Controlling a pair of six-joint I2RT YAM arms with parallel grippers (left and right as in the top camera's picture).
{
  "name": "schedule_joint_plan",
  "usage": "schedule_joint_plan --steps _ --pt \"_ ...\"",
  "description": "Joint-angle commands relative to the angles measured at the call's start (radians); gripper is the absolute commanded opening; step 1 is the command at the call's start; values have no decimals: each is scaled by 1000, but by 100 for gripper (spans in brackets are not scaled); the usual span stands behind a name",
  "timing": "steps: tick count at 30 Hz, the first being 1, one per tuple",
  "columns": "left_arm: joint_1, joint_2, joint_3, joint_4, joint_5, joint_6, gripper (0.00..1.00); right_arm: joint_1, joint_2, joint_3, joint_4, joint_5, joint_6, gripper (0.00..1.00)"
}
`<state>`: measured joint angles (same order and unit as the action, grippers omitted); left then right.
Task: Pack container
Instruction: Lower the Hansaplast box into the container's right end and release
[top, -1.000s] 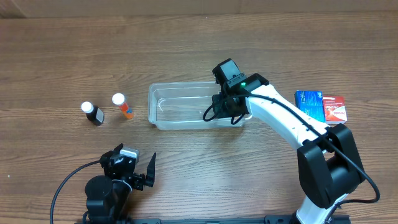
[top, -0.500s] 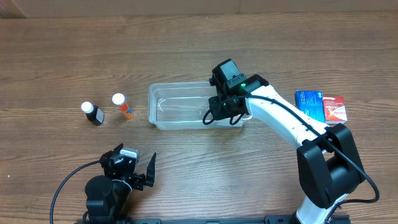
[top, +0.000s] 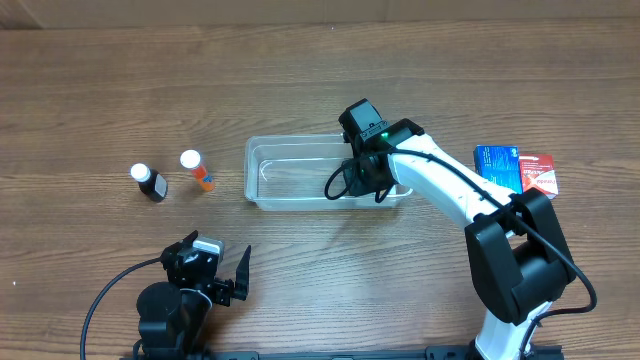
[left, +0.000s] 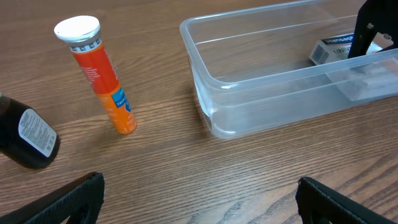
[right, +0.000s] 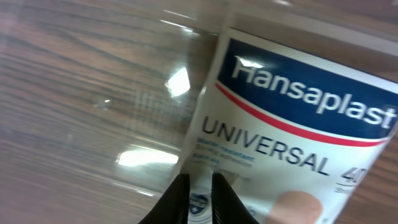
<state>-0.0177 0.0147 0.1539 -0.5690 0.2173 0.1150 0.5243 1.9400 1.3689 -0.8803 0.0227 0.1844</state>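
The container (top: 285, 175) is a clear shallow tub in the middle of the table; it also shows in the left wrist view (left: 261, 74). My right gripper (top: 362, 180) reaches down into its right end. In the right wrist view the fingers (right: 199, 186) are shut over a white Hansaplast plaster box (right: 298, 124). The left wrist view shows that box (left: 333, 48) lying inside the tub under the black gripper (left: 367, 28). My left gripper (top: 225, 275) is open and empty near the front edge, fingers wide apart (left: 199, 199).
An orange tube with a white cap (top: 198, 171) and a dark bottle with a white cap (top: 150, 183) stand left of the tub. A blue box (top: 498, 167) and a red box (top: 538, 174) lie at the right.
The container has slid a little to the right with my right gripper inside it. The left arm has not moved.
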Motion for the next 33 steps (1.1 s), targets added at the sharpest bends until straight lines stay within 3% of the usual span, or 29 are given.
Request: schedule_joint_plan --steps 1,5,8,11,16,26,33 --pt "8 -9 0 -5 12 20 100 -4 29 17 -14 74 1 15" --pt "8 -9 0 -5 12 20 100 -1 23 95 -77 81 -3 25" --pt "8 -9 0 -5 12 20 100 -1 4 187 -148 64 -3 28" --pt "8 -9 0 -5 12 20 100 -1 -11 243 -154 -111 -4 30" --pt "8 -9 0 -5 12 20 100 -1 9 211 -106 -174 -3 19" --pt "8 -9 0 -5 12 20 100 -3 142 179 -164 -136 -62 8" --pt "8 -9 0 -5 12 20 100 -3 142 180 -195 3 -60 8"
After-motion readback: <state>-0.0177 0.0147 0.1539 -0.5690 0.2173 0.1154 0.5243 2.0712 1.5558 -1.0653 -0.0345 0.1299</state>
